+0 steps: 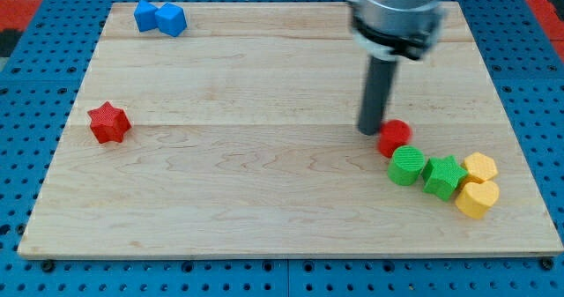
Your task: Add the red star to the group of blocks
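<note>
The red star (pixel 109 122) lies alone near the board's left edge, at mid-height. The group sits at the lower right: a red round block (pixel 395 137), a green round block (pixel 407 167), a green star (pixel 444 175), a yellow hexagon-like block (pixel 480 167) and a yellow heart-like block (pixel 477 198), all close together. My tip (pixel 368 131) rests on the board just left of the red round block, touching or nearly touching it. It is far to the right of the red star.
Two blue blocks (pixel 159 18) sit side by side at the board's top left corner. The wooden board (pixel 264 218) lies on a blue perforated surface. The arm's grey body (pixel 395 15) hangs over the top right.
</note>
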Controlling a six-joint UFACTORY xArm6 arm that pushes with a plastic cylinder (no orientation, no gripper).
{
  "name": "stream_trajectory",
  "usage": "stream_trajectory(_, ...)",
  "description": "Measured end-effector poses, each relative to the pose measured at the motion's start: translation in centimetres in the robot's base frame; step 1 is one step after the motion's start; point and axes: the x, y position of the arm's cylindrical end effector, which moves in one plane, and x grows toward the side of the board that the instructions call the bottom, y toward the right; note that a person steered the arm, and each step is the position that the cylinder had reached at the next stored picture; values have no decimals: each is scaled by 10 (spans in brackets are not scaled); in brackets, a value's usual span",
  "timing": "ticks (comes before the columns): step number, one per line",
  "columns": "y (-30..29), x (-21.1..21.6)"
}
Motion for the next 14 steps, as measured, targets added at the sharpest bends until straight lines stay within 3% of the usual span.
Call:
stream_trajectory(1, 12, 5)
stream_trajectory(2, -25, -17)
stream_trajectory(4, -209, -110)
stream_trajectory(5, -305, -109)
stream_trajectory(6, -394, -78)
stream_trajectory(7, -427, -61)
stream_trajectory(8, -360, 3)
stream_trajectory(9, -272, 4)
stream_trajectory(11, -312, -57)
stream_trajectory(12, -275, -54)
stream_trajectory(14, -118, -6)
